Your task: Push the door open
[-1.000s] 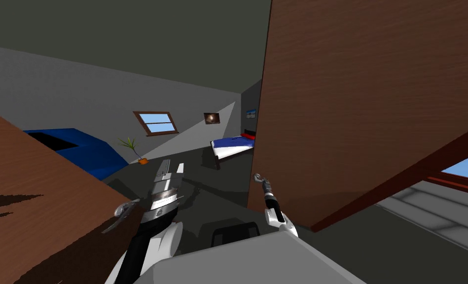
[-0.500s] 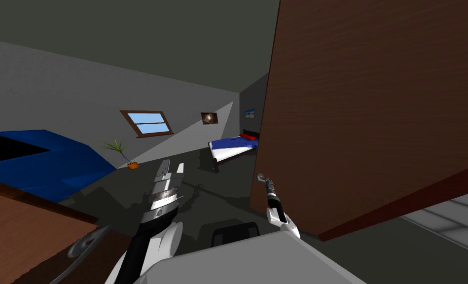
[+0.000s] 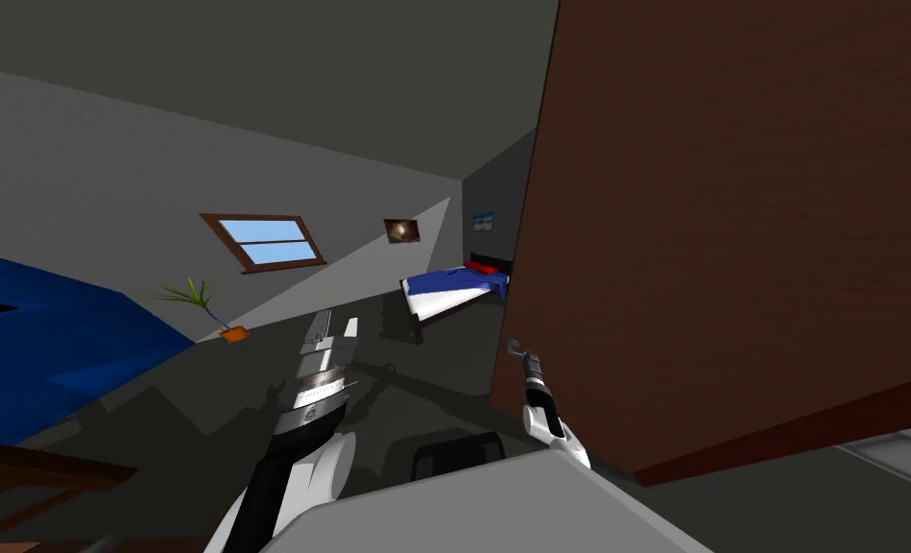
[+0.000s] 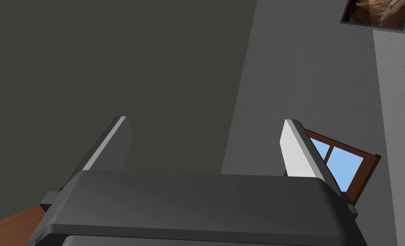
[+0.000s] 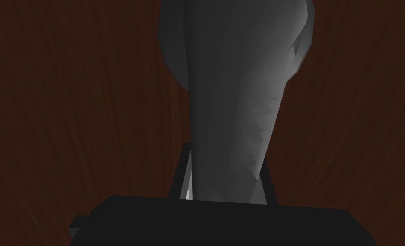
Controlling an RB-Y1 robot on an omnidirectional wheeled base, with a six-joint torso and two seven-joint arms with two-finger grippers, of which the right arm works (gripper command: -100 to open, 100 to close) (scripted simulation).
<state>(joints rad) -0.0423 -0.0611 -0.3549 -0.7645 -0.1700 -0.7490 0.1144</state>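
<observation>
- The right tool [image 5: 224,173] is pinched on the door's grey handle [image 5: 235,85]. Its two thin fingers [image 5: 187,181] press the lever's sides just above the dark tool body, and the lever runs on between them.
- In the head view the right tool [image 3: 519,352] sits at the handle [image 3: 511,345], right at the door's free edge. The right forearm reaches up to it from below.
- The handle is mounted on the door [image 3: 731,211], a tall panel of dark brown wood grain. In the right wrist view the door's surface [image 5: 69,106] lies close behind the lever on both sides of it.
- The left tool [image 4: 206,124] is spread, its two fingers [image 4: 112,145] standing well apart. In the head view the left tool [image 3: 335,324] is held out over the dark floor [image 3: 424,374], apart from the door on its free-edge side.
- A room shows past the door's free edge. A bed [image 3: 448,288] with a blue cover and a red pillow stands near that edge.
- Farther from the door, a small framed picture [image 3: 400,229] and a brown-framed window [image 3: 261,240] hang on the grey wall.
- A potted plant [image 3: 203,307] in an orange pot stands on the floor beyond the window, away from the door.
- Farthest from the door lies a large blue shape [image 3: 50,336]; I cannot tell what it is.
</observation>
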